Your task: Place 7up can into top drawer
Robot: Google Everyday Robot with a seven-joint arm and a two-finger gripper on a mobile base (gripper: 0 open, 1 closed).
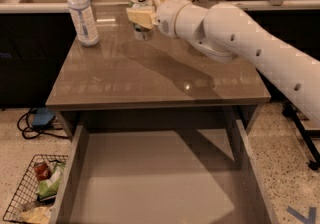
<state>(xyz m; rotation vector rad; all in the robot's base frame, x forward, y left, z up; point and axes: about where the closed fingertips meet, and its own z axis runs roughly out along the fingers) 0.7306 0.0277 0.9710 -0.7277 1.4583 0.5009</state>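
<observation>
The 7up can (pixel 141 1), white and green with a silver top, is at the back of the grey-brown cabinet top (pixel 150 73). My gripper (pixel 138 17) is shut on the 7up can, its cream fingers (pixel 136 17) wrapped around the can's middle. The can appears to hang slightly above the surface. My white arm reaches in from the right. The top drawer (pixel 150 183) is pulled open below the cabinet's front edge, and its flat bottom is bare.
A clear plastic water bottle (pixel 82 15) stands at the back left of the cabinet top, left of the can. A wire basket (pixel 35 190) with packets sits on the floor at lower left. Cables (pixel 35 118) lie on the floor beside the cabinet.
</observation>
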